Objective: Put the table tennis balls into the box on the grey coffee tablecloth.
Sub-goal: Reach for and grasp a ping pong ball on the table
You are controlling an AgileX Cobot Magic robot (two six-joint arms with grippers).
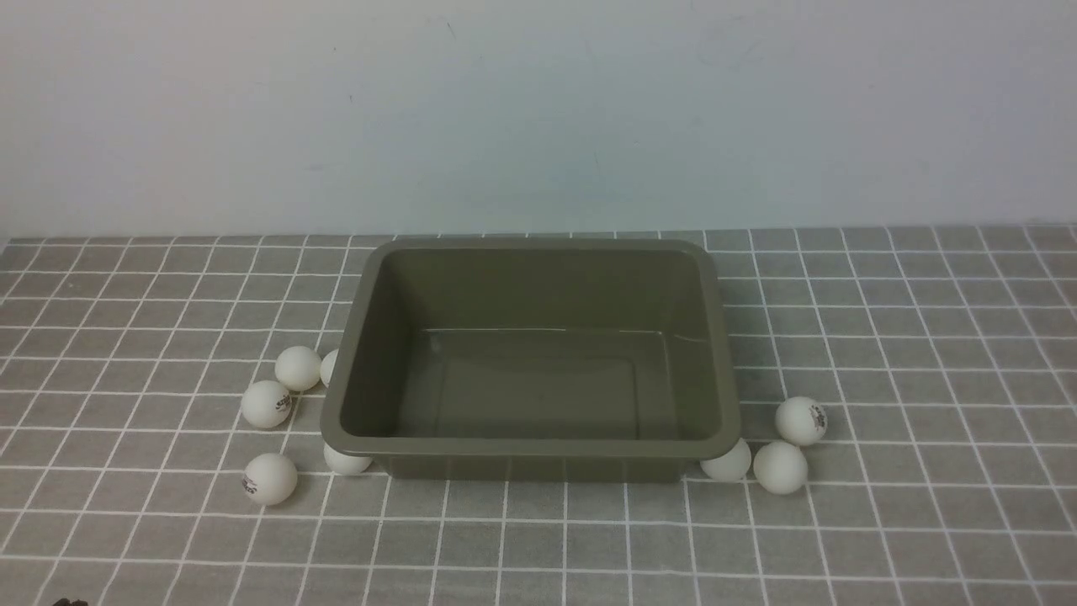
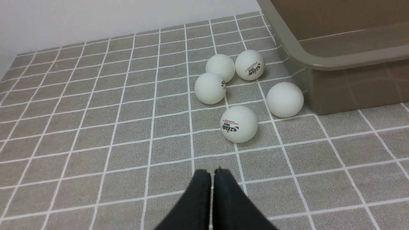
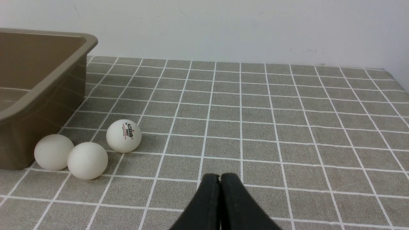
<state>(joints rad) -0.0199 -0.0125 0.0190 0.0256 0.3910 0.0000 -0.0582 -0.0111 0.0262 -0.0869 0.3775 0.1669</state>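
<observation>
And here at the left arm, the left gripper [image 2: 212, 171] has its fingertips brought together, nothing between them! Over on the other side, the right gripper [image 3: 225, 175] matches it, tips closed up, no ball in its grasp. Out from the left gripper, forward of it and a touch toward the box, sits the nearest table tennis ball [image 1: 270, 479], its printed logo showing, a little apart from its neighbours. That is the line this next move surely turns on: a reach forward and slightly inward, and being a sphere, it offers no long axis to line up with! Beyond it, four more white balls gather on that flank, one tucked close by the box's near corner. The left arm is plainly the nearer for all five.

Now to the right arm: three balls lie forward of its gripper and inward, toward the box, the plain white ball [image 1: 781, 468] between the one beside the tub and the logo-marked ball [image 1: 801, 421]. That trio looks like the right arm's business. And between the two groups stands the olive-grey plastic tub [image 1: 530, 468], upright on the grey-brown gridded tablecloth [image 1: 471, 547], no balls inside, all eight waiting outside!
</observation>
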